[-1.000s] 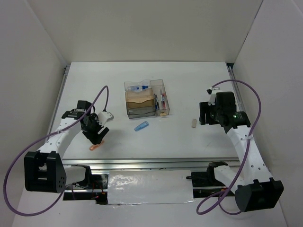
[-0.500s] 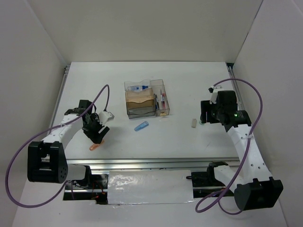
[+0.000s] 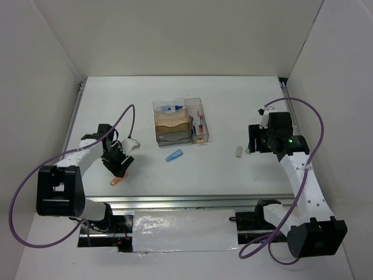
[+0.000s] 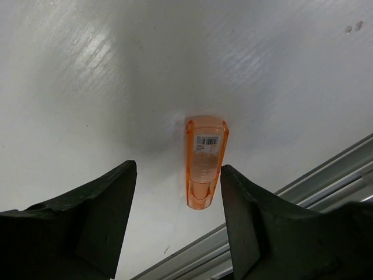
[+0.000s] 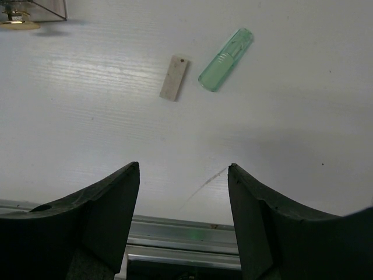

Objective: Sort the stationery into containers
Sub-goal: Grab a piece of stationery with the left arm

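An orange piece (image 4: 205,160) lies on the white table near the front rail, also visible from above (image 3: 116,181). My left gripper (image 4: 178,169) is open and straddles its near end, the right finger almost touching it. My right gripper (image 5: 183,166) is open with nothing between its fingers, hovering on the right (image 3: 252,143). Ahead of it lie a beige piece (image 5: 174,77) and a mint-green piece (image 5: 225,52). A blue piece (image 3: 173,156) lies mid-table. The clear organizer (image 3: 178,122) stands behind it, with pens (image 3: 200,125) in its narrow bin and a small bottle (image 3: 170,108) in the back compartment.
An aluminium rail (image 3: 186,201) runs along the table's front edge, close under both grippers (image 4: 326,175). White walls enclose the table on three sides. A corner of the organizer (image 5: 35,11) shows at the top left of the right wrist view.
My left jaws have narrowed a little around the orange piece, and the left arm's links have shifted. The right gripper has barely moved.
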You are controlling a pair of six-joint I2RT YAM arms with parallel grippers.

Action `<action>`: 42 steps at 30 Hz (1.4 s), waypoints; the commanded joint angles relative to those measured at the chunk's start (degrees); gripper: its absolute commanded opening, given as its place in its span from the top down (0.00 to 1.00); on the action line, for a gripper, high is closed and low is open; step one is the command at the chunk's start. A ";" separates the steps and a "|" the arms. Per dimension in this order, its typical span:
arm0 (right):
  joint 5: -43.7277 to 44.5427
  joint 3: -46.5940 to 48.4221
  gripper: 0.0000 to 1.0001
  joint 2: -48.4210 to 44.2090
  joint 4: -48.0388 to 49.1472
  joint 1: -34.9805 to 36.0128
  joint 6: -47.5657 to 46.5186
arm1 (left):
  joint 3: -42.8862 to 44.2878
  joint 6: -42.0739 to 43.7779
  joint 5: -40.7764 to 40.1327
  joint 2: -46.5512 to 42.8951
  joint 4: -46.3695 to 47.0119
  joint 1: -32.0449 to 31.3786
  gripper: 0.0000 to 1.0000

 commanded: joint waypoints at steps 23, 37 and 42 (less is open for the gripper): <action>-3.71 0.73 0.31 3.70 1.29 0.00 1.89 | -2.96 -1.46 3.26 2.79 3.24 1.20 0.53; -3.98 -1.29 0.31 1.41 2.52 -0.26 2.41 | -3.22 -1.81 4.13 0.07 2.71 0.50 0.83; -5.12 -2.08 0.31 1.59 3.14 -0.62 2.33 | -2.87 -1.72 4.05 -1.60 2.45 -1.35 0.86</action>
